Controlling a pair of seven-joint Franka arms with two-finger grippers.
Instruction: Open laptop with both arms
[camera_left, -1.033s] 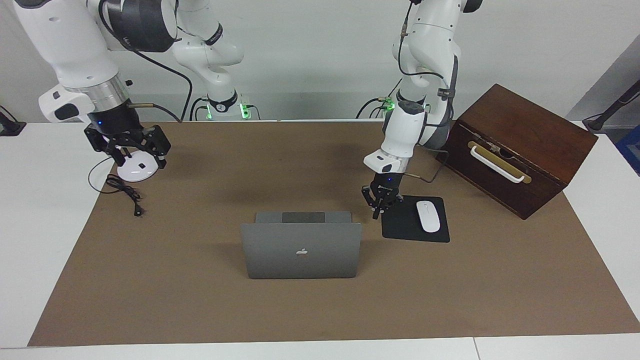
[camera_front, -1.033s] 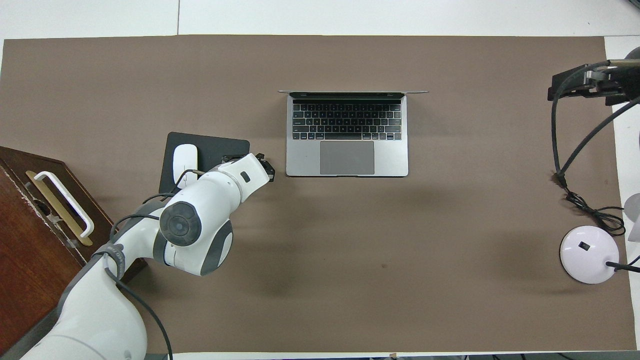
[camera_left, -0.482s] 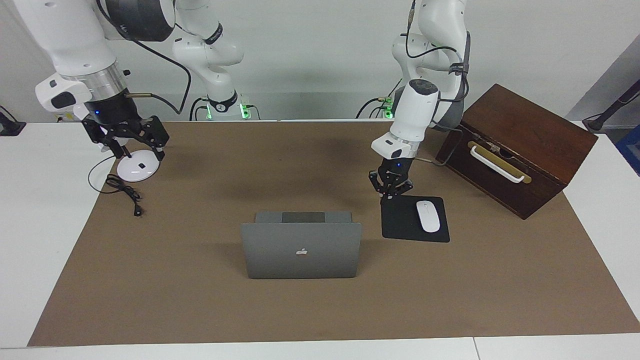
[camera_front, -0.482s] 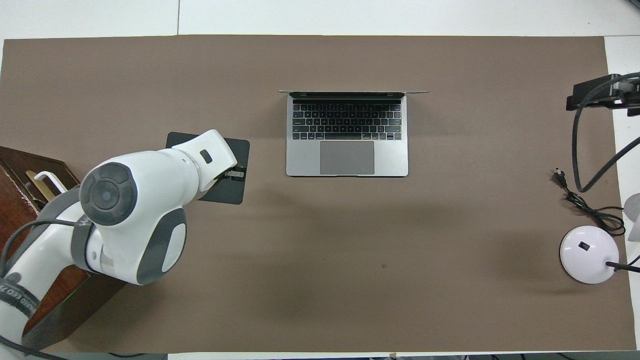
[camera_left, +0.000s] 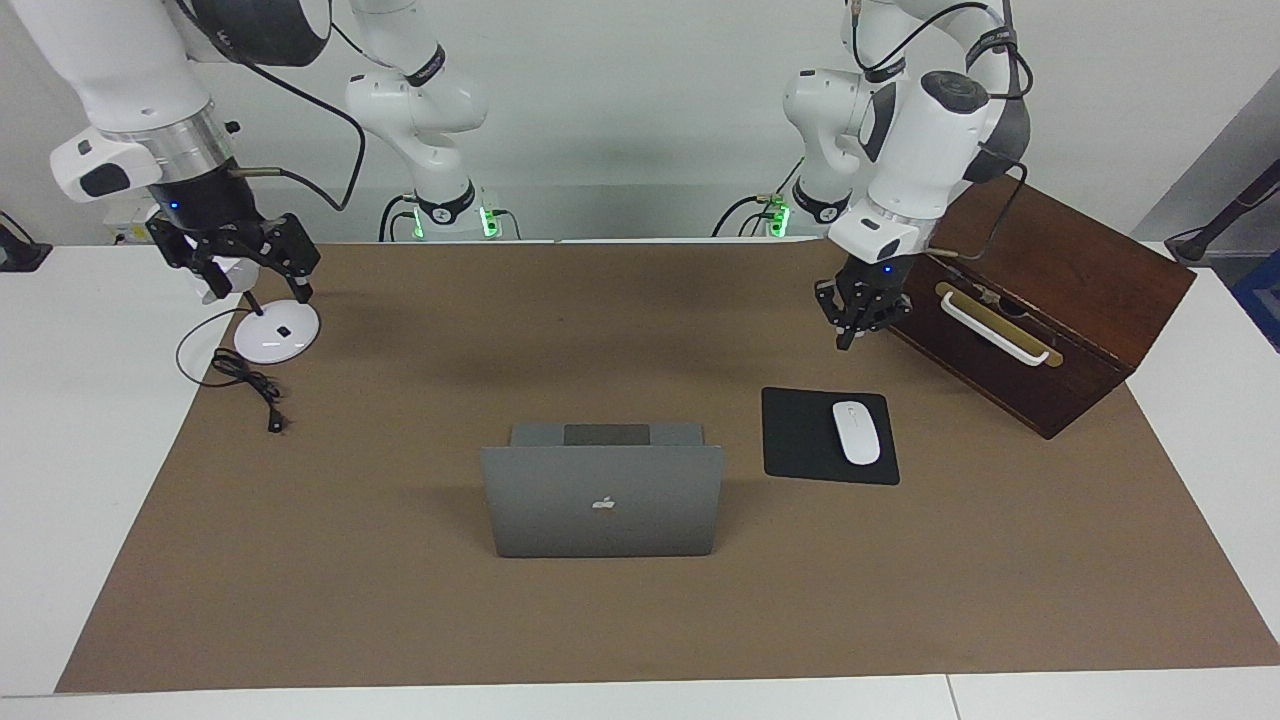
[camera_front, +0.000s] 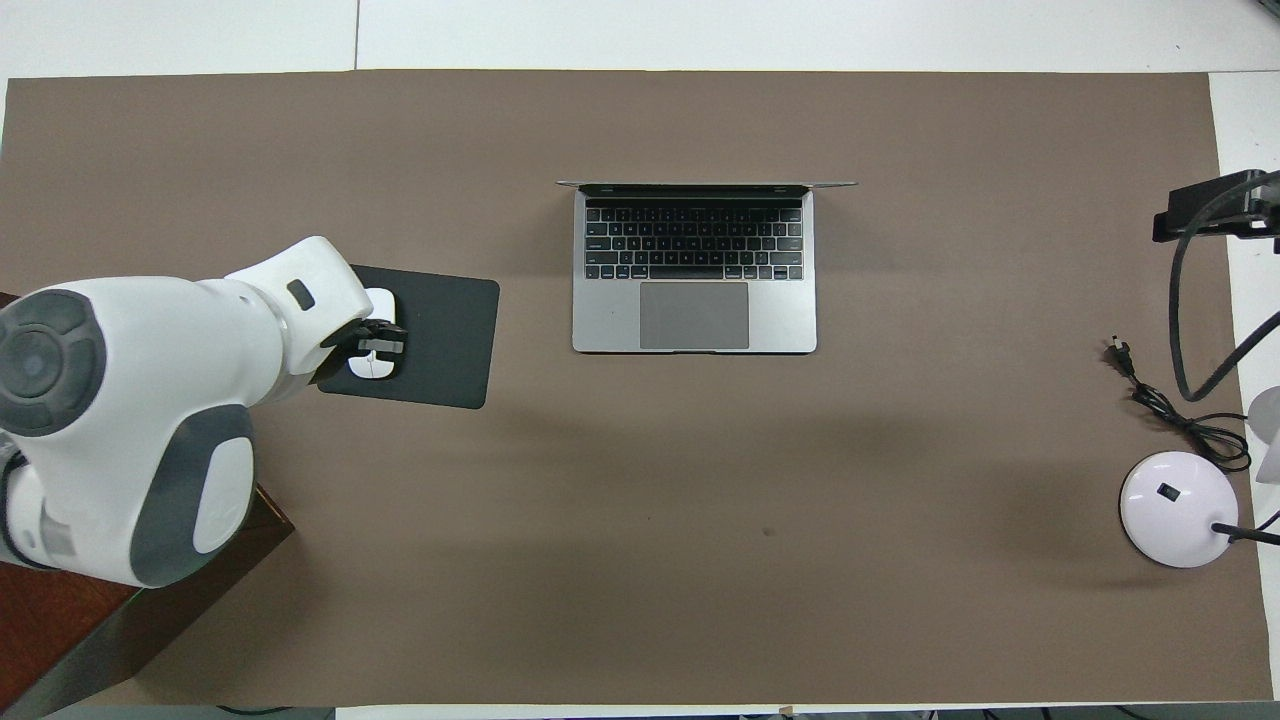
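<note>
The silver-grey laptop (camera_left: 600, 505) stands open in the middle of the brown mat, its lid upright with the apple logo facing away from the robots. The overhead view shows its keyboard and trackpad (camera_front: 693, 315). My left gripper (camera_left: 858, 325) hangs raised beside the wooden box, over the mouse pad's end nearest the robots; in the overhead view it (camera_front: 372, 345) covers part of the mouse. My right gripper (camera_left: 255, 270) is open and empty, raised beyond the white lamp base; only its edge (camera_front: 1210, 205) shows from overhead. Neither gripper touches the laptop.
A black mouse pad (camera_left: 800, 440) with a white mouse (camera_left: 856, 432) lies beside the laptop toward the left arm's end. A brown wooden box (camera_left: 1050, 270) with a white handle stands there too. A white lamp base (camera_left: 270, 338) and black cable (camera_left: 250, 385) lie at the right arm's end.
My left gripper has risen and pulled back from beside the laptop's corner, over the mouse pad, toward the wooden box. My right gripper has lifted a little and drawn toward the table's end. The laptop has not moved.
</note>
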